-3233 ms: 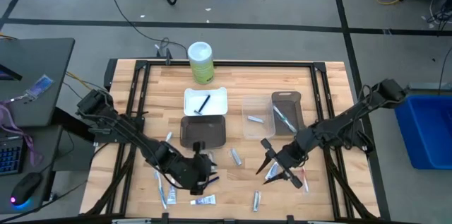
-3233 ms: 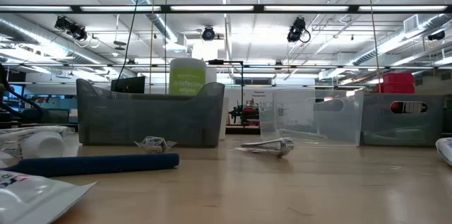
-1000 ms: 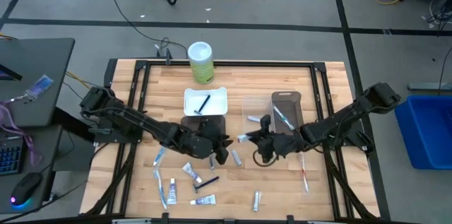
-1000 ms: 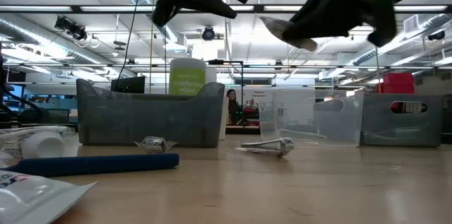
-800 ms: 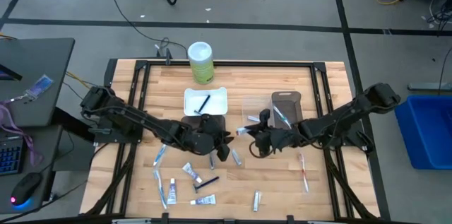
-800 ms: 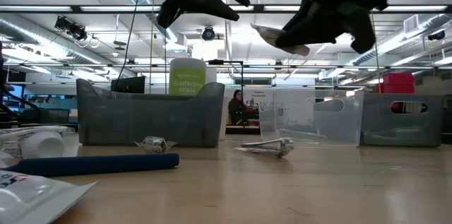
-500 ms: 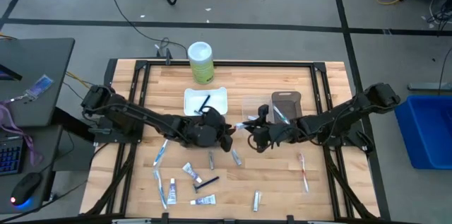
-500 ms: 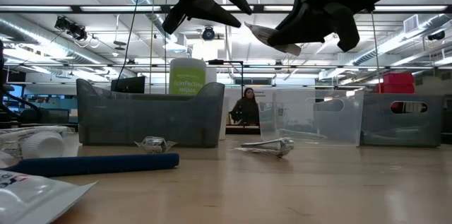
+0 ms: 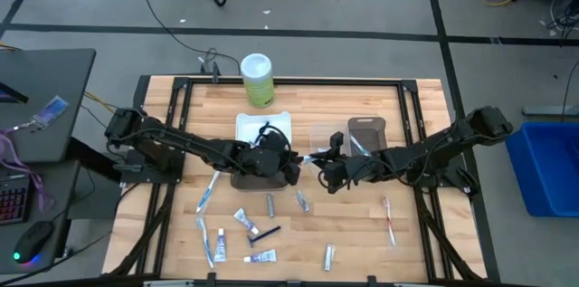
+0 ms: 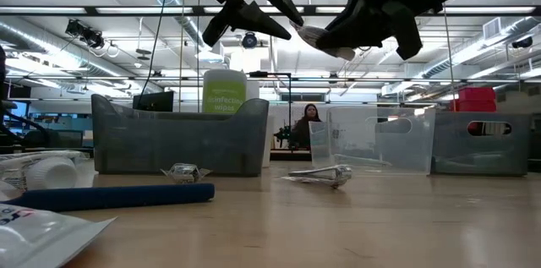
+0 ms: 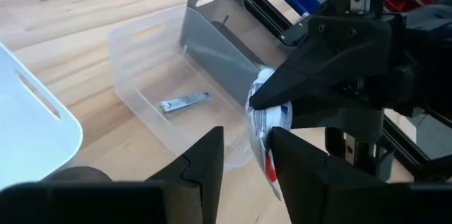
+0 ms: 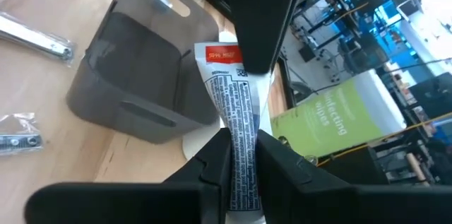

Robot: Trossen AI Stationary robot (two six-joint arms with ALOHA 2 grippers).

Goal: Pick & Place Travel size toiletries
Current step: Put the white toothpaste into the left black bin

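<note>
Right gripper (image 12: pixel 240 155) pinches a small white printed toothpaste tube with a red label (image 12: pixel 233 104) by its body, aloft over table centre, near the clear plastic tray (image 11: pixel 152 75) and the dark grey tray (image 12: pixel 134 75). Tube looks light, soft, squashy; the flat crimp is the firmest hold, the slick body likely slips. Left gripper (image 11: pixel 247 155) fingers spread, empty, just beside the tube. Since 3.2 s ago, both arms have moved in from the loose toiletries and met mid-table.
</note>
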